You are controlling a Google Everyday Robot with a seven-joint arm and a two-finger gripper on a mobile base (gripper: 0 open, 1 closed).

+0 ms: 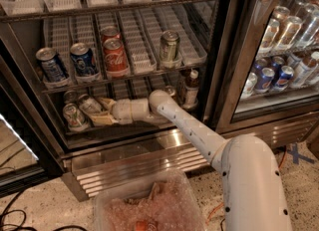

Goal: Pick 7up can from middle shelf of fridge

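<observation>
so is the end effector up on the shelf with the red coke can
No, the end effector is inside the middle shelf, one level below the rack holding the red Coca-Cola can.
</observation>
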